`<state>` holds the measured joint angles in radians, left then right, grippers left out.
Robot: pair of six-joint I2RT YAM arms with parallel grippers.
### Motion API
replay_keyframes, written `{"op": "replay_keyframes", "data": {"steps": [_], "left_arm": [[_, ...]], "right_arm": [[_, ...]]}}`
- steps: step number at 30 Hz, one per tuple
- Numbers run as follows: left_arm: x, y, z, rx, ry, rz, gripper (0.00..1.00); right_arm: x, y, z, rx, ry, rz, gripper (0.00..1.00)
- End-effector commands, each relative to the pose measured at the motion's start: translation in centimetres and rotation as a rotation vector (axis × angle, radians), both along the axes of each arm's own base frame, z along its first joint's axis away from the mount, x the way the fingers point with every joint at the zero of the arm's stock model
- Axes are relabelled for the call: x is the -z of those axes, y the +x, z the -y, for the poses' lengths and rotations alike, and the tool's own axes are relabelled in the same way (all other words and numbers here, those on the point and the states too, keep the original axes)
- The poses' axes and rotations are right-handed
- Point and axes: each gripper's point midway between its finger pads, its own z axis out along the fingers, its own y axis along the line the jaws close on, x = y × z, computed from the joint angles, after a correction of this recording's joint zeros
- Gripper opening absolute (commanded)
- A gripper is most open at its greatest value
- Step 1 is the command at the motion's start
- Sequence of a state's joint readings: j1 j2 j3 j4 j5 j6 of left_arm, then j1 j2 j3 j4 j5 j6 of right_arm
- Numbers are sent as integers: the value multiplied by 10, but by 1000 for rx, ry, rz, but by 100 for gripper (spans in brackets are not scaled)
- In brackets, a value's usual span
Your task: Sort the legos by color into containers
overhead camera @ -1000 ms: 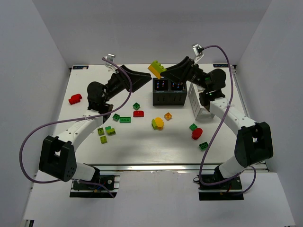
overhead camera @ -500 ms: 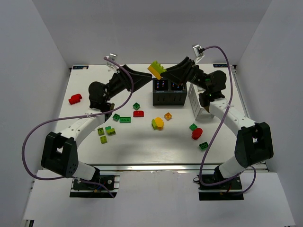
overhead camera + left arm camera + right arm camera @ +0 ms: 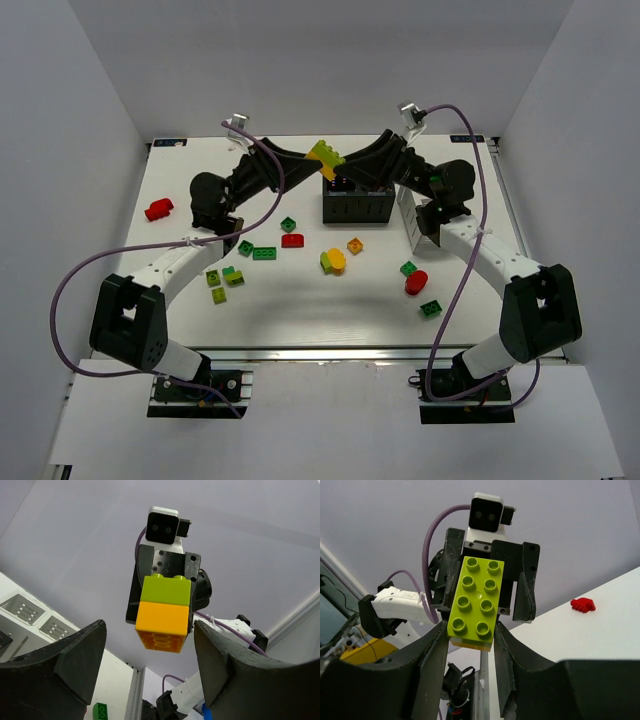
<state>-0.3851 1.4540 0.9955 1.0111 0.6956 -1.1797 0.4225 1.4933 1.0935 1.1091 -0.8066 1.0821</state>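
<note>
My right gripper (image 3: 338, 164) is shut on a two-colour stack (image 3: 324, 157), lime on orange, held high above the black box (image 3: 357, 208). In the right wrist view the stack's lime studs (image 3: 476, 600) sit between my fingers (image 3: 516, 650). My left gripper (image 3: 308, 160) is open, its tips right at the stack from the left. In the left wrist view the stack (image 3: 164, 612) hangs between and just beyond my wide fingers (image 3: 75, 660), not touching them. The white basket (image 3: 415, 225) stands right of the box.
Loose bricks lie on the table: a red one (image 3: 158, 209) at far left, green ones (image 3: 264, 253), lime ones (image 3: 213, 278), a small red one (image 3: 292, 240), an orange one (image 3: 355, 245), a yellow-lime round one (image 3: 333, 261), a red round one (image 3: 416, 282), and a green one (image 3: 430, 308).
The right gripper has closed in on the left one above the black box. The right one carried the stack slightly left and down; the open left one barely moved.
</note>
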Motion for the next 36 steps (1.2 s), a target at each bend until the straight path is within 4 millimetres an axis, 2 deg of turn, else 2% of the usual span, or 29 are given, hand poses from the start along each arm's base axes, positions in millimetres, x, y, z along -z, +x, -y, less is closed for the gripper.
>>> {"op": "replay_keyframes", "data": {"steps": [1, 7, 11, 14, 19, 21, 22, 24, 25, 26, 28, 34, 36], "left_arm": [[-20, -8, -4, 14, -38, 58, 79], [-17, -10, -5, 21, -42, 50, 69], [-18, -13, -5, 33, -49, 48, 48], [-18, -14, -5, 40, -48, 49, 37], [-18, -17, -4, 56, -51, 53, 26], [-19, -18, -4, 61, -52, 60, 23], [-18, -19, -4, 66, -49, 61, 23], [-18, -20, -4, 70, -44, 64, 22], [-16, -20, -3, 69, -39, 61, 21], [-15, -21, -3, 71, -31, 59, 20], [-12, -21, -3, 66, -16, 59, 19], [2, -22, -1, 55, 59, 40, 18], [5, -22, -2, 49, 72, 33, 18]], "right_arm": [[-22, -16, 5, -1, 54, 76, 0], [-21, -14, -1, -8, 53, 72, 0], [-19, -12, -3, -8, 52, 66, 0], [-17, -11, -4, -10, 47, 66, 0], [-15, -7, -5, 4, 42, 66, 0], [-13, -6, -5, 3, 35, 66, 5], [-14, -7, -5, 2, 33, 78, 16], [-13, -5, -6, 2, 23, 77, 29], [-13, -5, -7, 0, 22, 83, 39], [-14, -5, -7, 3, 19, 92, 44], [-12, -3, -8, 0, 8, 90, 51], [-13, 0, -11, -1, -9, 128, 64], [-13, 0, -12, -5, -15, 130, 65]]}}
